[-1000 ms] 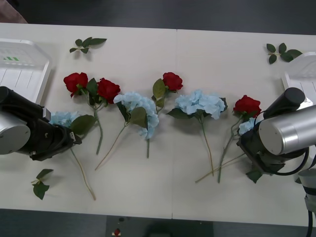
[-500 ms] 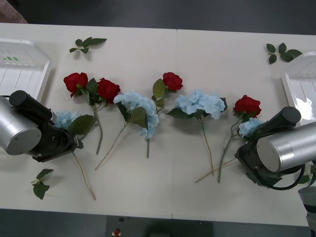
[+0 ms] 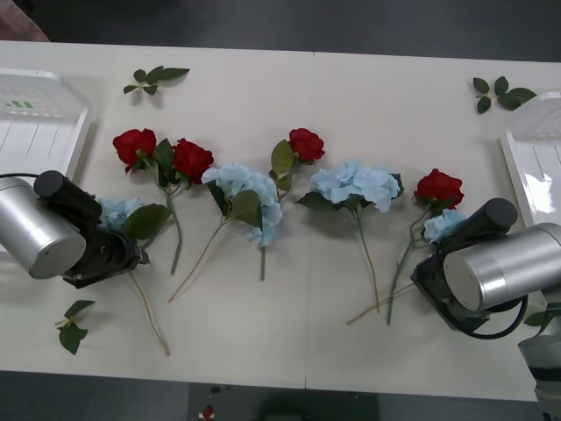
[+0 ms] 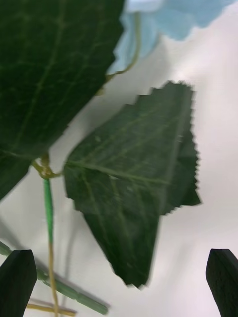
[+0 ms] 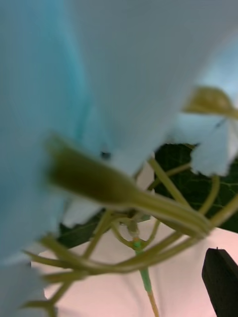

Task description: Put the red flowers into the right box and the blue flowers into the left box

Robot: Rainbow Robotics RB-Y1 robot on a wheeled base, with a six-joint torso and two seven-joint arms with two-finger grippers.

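Both black-fingered grippers, left (image 3: 131,254) and right (image 3: 427,274), sit spread wide over pale-blue fluffy hydrangea stems (image 3: 112,211); I should close low on each stalk.

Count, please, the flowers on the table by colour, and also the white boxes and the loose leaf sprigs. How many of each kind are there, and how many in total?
Red flowers: 4
Blue flowers: 4, two partly behind the arms
White boxes: 2, one at each end of the table
Loose leaf sprigs: 4
Total: 14
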